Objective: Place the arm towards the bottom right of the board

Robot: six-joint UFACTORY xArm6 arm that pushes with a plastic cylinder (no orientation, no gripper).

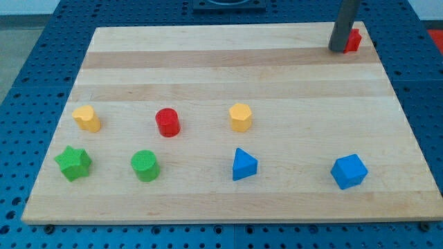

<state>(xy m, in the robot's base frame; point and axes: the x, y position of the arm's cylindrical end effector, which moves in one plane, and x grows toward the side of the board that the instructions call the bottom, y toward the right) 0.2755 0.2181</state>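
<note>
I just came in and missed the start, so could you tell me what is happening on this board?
My tip sits at the view's top right corner of the wooden board, right beside a small red block. The other seven blocks lie untouched in two rows lower down. The bottom right, near the blue cube, is not yet reached.

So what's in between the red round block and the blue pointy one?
In the camera view, only bare board lies between the red cylinder and the blue triangular block. The yellow block sits above that stretch, not on it.
</note>
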